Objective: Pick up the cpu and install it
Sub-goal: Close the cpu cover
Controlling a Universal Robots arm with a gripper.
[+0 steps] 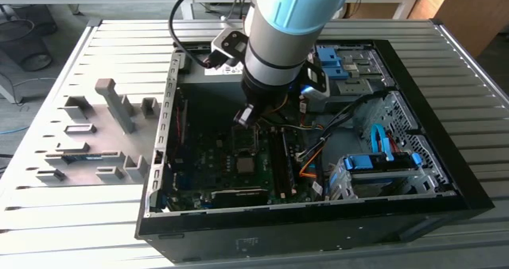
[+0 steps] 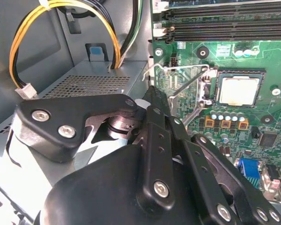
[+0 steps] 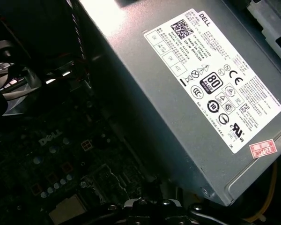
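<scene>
A: CPU count, location?
B: One cpu [image 2: 238, 90], seated in the motherboard [image 2: 267, 117] socket, retention frame [image 2: 189, 86] open beside it.
A: Claw?
B: One gripper [image 2: 152, 96] above the board, near the power supply [image 3: 196, 98]; grip state — shut, empty.

CPU seated flat in socket.
The cpu [image 2: 238, 90]: small square chip, pale silvery metal top facing up, lying level inside the black socket frame on the green board; retention frame and lever raised beside it.

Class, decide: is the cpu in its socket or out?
In: the cpu lies flat within the socket frame; retention lever raised.
</scene>
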